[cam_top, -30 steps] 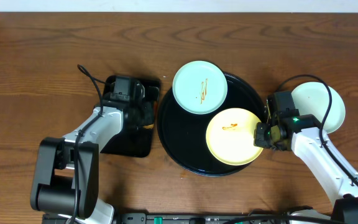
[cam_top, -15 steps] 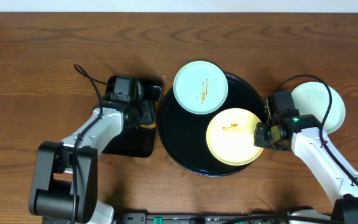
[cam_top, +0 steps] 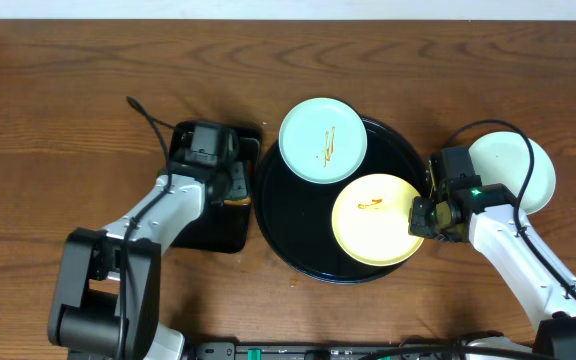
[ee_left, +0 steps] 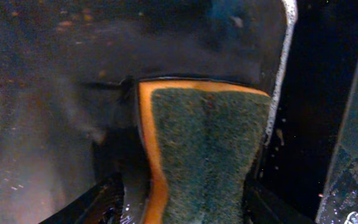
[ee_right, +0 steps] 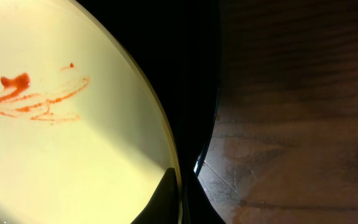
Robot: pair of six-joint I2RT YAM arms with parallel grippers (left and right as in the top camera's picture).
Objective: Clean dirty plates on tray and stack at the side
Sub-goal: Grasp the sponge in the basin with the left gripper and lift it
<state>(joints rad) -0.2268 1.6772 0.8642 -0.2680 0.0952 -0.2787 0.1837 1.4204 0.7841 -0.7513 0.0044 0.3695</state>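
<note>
Item: left gripper (ee_left: pixel 186 202), jaws narrower a second ago, now apart astride the sponge (ee_left: pixel 207 155) in the small rectangular tray (cam_top: pixel 193 232) at left, pickup likely next; right gripper (cam_top: pixel 423 216), unmoved, pinched together on the right rim of the smeared yellow plate (cam_top: pixel 373 225), which lies unwiped on the round tray (cam_top: pixel 288 228).

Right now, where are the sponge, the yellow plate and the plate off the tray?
sponge (ee_left: pixel 209 155): left wrist view, middle of its green scouring face.
yellow plate (cam_top: pixel 368 232): overhead view, bare centre below the smear.
pale plate on the tabletop (cam_top: pixel 501 165): overhead view, bare surface near its middle.
</note>
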